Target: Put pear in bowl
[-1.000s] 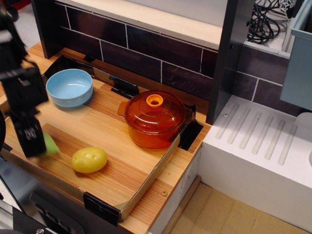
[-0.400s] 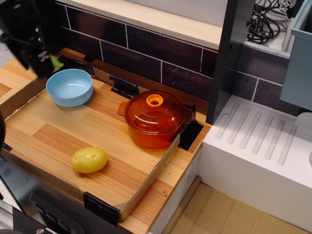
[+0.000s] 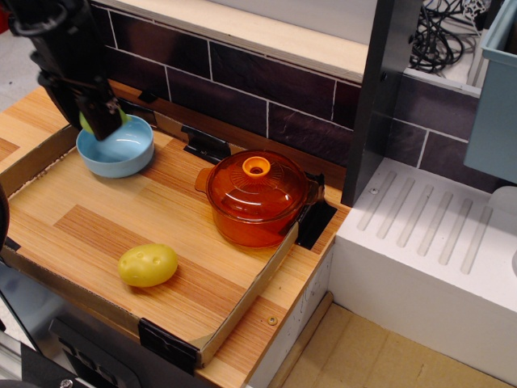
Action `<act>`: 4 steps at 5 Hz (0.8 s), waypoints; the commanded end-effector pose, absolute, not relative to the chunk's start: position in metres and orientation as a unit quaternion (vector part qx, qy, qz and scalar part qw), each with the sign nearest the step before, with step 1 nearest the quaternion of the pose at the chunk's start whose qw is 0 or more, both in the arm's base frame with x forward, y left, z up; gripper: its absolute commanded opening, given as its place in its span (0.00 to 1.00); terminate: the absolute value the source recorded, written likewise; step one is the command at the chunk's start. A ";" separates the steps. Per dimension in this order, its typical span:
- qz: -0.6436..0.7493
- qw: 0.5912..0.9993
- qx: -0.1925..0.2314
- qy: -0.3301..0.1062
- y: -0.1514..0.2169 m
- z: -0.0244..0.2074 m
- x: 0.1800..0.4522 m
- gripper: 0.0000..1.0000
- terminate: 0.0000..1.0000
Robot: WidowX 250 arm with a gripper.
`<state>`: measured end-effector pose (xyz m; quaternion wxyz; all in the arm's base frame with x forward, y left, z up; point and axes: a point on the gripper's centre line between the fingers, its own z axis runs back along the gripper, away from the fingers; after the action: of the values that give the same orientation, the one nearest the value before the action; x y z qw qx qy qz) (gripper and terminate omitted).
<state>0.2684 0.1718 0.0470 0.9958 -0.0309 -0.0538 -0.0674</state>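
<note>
The pear (image 3: 121, 118) is held clenched in the tool (image 3: 102, 121) over the far-left rim of the bowl (image 3: 121, 153). A yellow toy (image 3: 148, 265) is seen nearer on the tabletop (image 3: 97, 218).

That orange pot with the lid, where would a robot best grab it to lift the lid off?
By the round knob at the centre of the orange lid, coming straight down from above. The knob stands up from the domed lid, small enough to pinch, and nothing is over it; the gripper is away at the blue bowl.
</note>
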 end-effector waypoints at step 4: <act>-0.093 0.983 -0.031 -0.152 0.162 0.159 0.246 1.00 0.00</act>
<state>0.2498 0.1551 0.1386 0.9860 -0.0522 -0.1297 -0.0914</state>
